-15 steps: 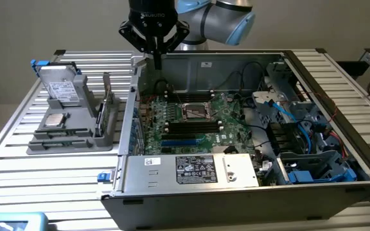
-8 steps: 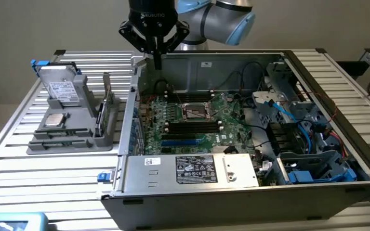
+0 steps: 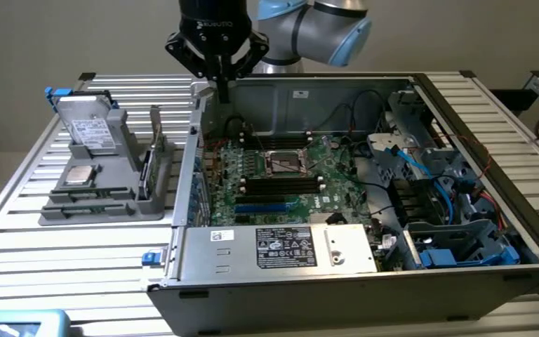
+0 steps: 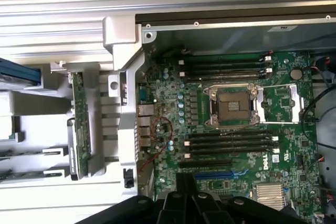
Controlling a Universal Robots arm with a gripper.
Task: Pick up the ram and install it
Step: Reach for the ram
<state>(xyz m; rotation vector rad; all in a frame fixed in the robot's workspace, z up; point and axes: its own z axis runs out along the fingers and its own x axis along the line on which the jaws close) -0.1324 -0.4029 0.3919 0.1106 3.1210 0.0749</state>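
One slatted metal table (image 3: 64, 246) spans the exterior view. An open computer case (image 3: 363, 298) on it fills the centre and right of the frame. Inside lies a green motherboard (image 3: 337, 163), with long dark memory slots (image 3: 279, 186) on either side of the processor socket (image 3: 286, 163). At middle left, just beside the case, sits a grey holder (image 3: 101, 200). At upper centre the gripper (image 3: 221, 90) hangs over the case's back left corner, fingers pinched together, holding nothing. The ram (image 3: 147, 170) stands on edge along the holder's front, untouched.
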